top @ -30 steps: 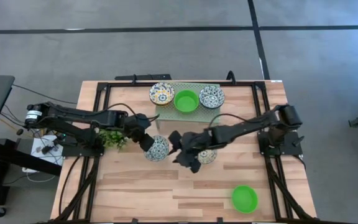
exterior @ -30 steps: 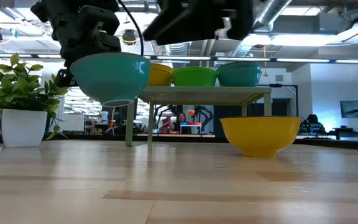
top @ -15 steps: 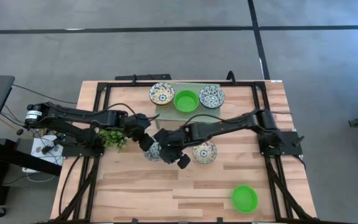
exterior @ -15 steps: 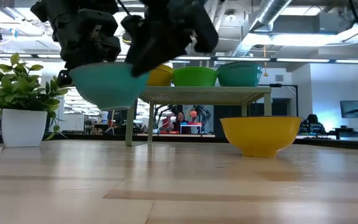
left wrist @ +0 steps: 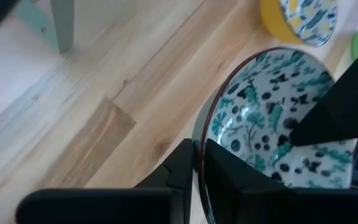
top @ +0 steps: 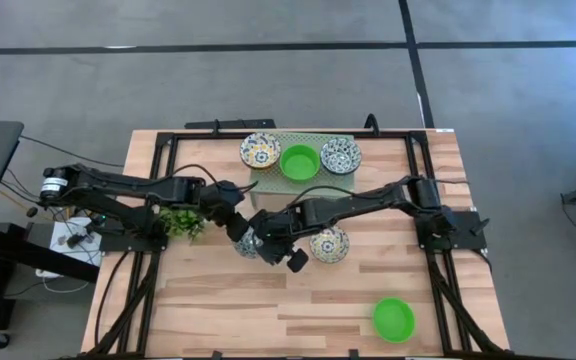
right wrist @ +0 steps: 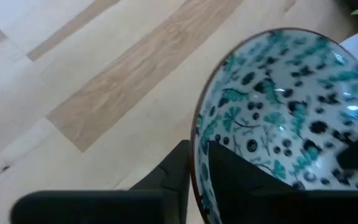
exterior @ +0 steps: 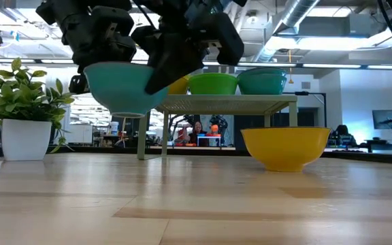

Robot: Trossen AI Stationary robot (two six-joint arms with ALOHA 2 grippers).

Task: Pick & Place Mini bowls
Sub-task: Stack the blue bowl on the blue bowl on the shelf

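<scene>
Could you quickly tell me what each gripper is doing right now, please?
Left gripper: shut on the rim of the teal-patterned bowl, held above the table.
Right gripper: closing on the opposite rim of that bowl.

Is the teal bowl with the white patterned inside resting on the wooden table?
No, the teal bowl hangs clear above the wooden table.
</scene>
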